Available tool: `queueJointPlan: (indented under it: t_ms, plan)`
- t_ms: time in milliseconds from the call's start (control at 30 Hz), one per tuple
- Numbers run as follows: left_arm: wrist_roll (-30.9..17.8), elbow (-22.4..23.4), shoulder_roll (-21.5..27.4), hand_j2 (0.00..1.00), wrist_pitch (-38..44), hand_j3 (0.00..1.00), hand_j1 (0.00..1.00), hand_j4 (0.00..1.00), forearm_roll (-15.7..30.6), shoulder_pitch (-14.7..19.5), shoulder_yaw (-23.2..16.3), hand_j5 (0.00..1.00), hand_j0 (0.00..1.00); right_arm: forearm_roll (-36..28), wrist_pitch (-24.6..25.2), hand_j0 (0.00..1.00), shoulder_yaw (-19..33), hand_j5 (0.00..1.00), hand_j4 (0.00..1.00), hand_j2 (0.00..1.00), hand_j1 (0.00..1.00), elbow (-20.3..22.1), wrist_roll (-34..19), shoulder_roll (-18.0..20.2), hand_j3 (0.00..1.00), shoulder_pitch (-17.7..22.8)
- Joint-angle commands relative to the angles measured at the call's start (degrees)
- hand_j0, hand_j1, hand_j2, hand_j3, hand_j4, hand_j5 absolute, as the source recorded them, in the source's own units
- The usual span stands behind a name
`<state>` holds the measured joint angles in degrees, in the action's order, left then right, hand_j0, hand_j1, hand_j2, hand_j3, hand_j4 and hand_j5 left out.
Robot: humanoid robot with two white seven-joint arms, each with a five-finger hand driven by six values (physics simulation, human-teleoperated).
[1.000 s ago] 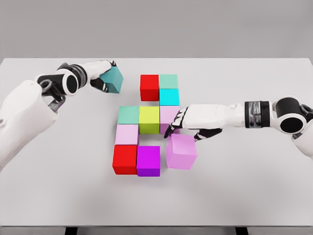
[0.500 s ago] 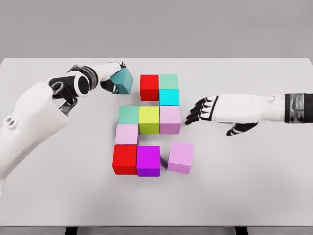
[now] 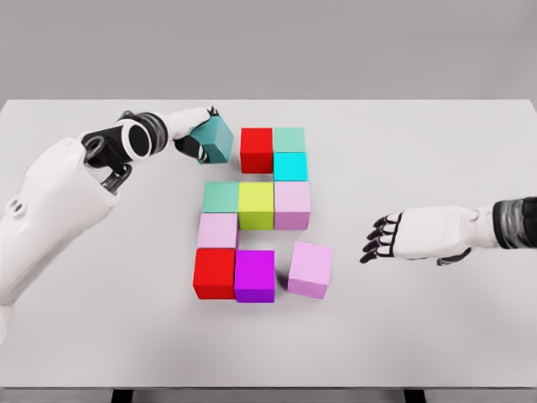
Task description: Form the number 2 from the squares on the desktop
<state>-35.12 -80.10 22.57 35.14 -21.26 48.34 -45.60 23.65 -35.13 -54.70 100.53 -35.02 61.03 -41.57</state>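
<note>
1. A pale grey counter [image 3: 436,336] fills the head view under a plain grey wall, carrying a cluster of coloured squares near its middle.

2. The figure is mostly laid: a red square [image 3: 257,149] and a mint square [image 3: 289,139] head the top row, a cyan square [image 3: 290,166] drops below the mint one, and a teal-green square [image 3: 221,197], yellow-green square [image 3: 256,206] and pink square [image 3: 292,205] form the middle bar.

3. A pale pink square [image 3: 217,230] descends on the left side, with a second red square [image 3: 215,273] and a purple square [image 3: 255,275] starting the base toward the near edge.

4. The left robot hand [image 3: 191,134] is clamped on a dark teal square [image 3: 211,139], tilted and just beside the top red square; it looks bound for the top row's left end.

5. A lilac square [image 3: 310,269] sits skewed just beside the purple one, a thin gap between them, so the base appears unfinished.

6. The right robot hand [image 3: 388,238] hovers with fingers apart and holding nothing, toward the counter's right edge, apart from the lilac square.

7. By this reading, two placements remain: seating the teal square and squaring up the lilac one.

8. Wide bare counter lies toward the left, right and near edges, leaving both arms free room.
</note>
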Motion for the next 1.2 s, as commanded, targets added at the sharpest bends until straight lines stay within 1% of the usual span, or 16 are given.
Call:
queueJointPlan:
  t_ms: [0, 67, 133, 200, 300, 467, 533, 600, 867, 967, 1033, 1100, 1167]
  plan:
    - [0.1, 0.5, -0.2, 0.31, -0.1, 0.31, 0.31, 0.31, 0.2, 0.0, 0.3, 0.31, 0.31, 0.7, 0.1, 1.00, -1.5, 1.00, 1.00, 1.00, 1.00, 0.0, 0.0, -1.5, 1.00, 0.0]
    - [0.1, 0.6, -0.2, 0.31, -0.1, 0.31, 0.31, 0.31, 0.2, -0.1, 0.3, 0.31, 0.31, 0.7, 0.1, 1.00, -1.5, 1.00, 1.00, 1.00, 1.00, 0.1, 0.0, -2.2, 1.00, -0.2]
    - [0.1, 1.1, -0.9, 0.31, -0.1, 0.31, 0.31, 0.31, 0.0, 0.0, 1.7, 0.31, 0.31, 0.7, 0.1, 1.00, -1.8, 1.00, 1.00, 1.00, 1.00, 0.0, 0.0, -3.0, 1.00, -0.2]
    - [0.1, 2.2, -1.0, 0.32, -0.1, 0.32, 0.32, 0.32, -0.1, -0.4, 1.8, 0.32, 0.32, 0.7, 0.1, 1.00, -1.8, 1.00, 1.00, 1.00, 1.00, 0.1, 0.0, -3.2, 1.00, -0.4]
    - [0.1, 4.3, -3.1, 0.32, -0.1, 0.32, 0.32, 0.32, -0.2, -0.4, 1.8, 0.32, 0.32, 0.8, 0.1, 1.00, -1.9, 1.00, 1.00, 1.00, 1.00, 0.1, 0.0, -4.3, 1.00, -1.0]
    - [0.1, 4.7, -3.2, 0.32, -0.1, 0.32, 0.32, 0.32, -0.4, -0.4, 1.7, 0.32, 0.32, 0.8, 0.1, 1.00, -2.1, 1.00, 1.00, 1.00, 1.00, 0.1, 0.0, -5.3, 1.00, -1.3]
    - [0.1, 6.3, -3.9, 0.32, -0.1, 0.32, 0.32, 0.32, -0.4, -0.3, 1.6, 0.32, 0.32, 0.8, 0.1, 1.00, -2.3, 1.00, 1.00, 1.00, 1.00, 0.1, 0.0, -5.9, 1.00, -1.5]
    - [0.1, 6.6, -3.9, 0.32, -0.1, 0.32, 0.32, 0.32, -0.5, -0.2, 1.5, 0.32, 0.32, 0.8, 0.1, 1.00, -2.4, 1.00, 1.00, 1.00, 1.00, 0.1, 0.0, -6.5, 1.00, -2.1]
    - [0.1, 6.7, -3.9, 0.33, -0.1, 0.33, 0.33, 0.33, -0.4, 0.1, 1.6, 0.33, 0.33, 1.2, 0.1, 1.00, -3.7, 1.00, 1.00, 1.00, 1.00, 0.1, 0.0, -7.4, 1.00, -3.1]
    - [0.1, 7.7, -4.0, 0.33, -0.1, 0.33, 0.33, 0.33, -0.4, 0.1, 1.6, 0.33, 0.33, 2.8, 0.1, 1.00, -3.6, 1.00, 1.00, 1.00, 1.00, -0.1, 0.0, -6.6, 1.00, -3.1]
    - [0.1, 8.0, -4.6, 0.33, -0.1, 0.33, 0.33, 0.33, -0.5, 0.2, 1.7, 0.33, 0.33, 2.9, 0.1, 1.00, -2.9, 1.00, 1.00, 1.00, 1.00, -1.5, 0.0, -6.5, 1.00, -3.2]
    - [0.1, 8.6, -4.9, 0.34, -0.1, 0.34, 0.34, 0.34, -0.5, 0.3, 1.7, 0.34, 0.34, 2.7, 0.1, 1.00, -2.5, 1.00, 1.00, 1.00, 1.00, -5.0, 0.0, -7.2, 1.00, -4.0]
    - [0.1, 8.8, -5.0, 0.35, -0.1, 0.35, 0.35, 0.35, -0.5, 0.3, 1.7, 0.35, 0.35, 2.4, 0.1, 1.00, -2.4, 1.00, 1.00, 1.00, 1.00, -5.3, 0.0, -7.3, 1.00, -4.3]
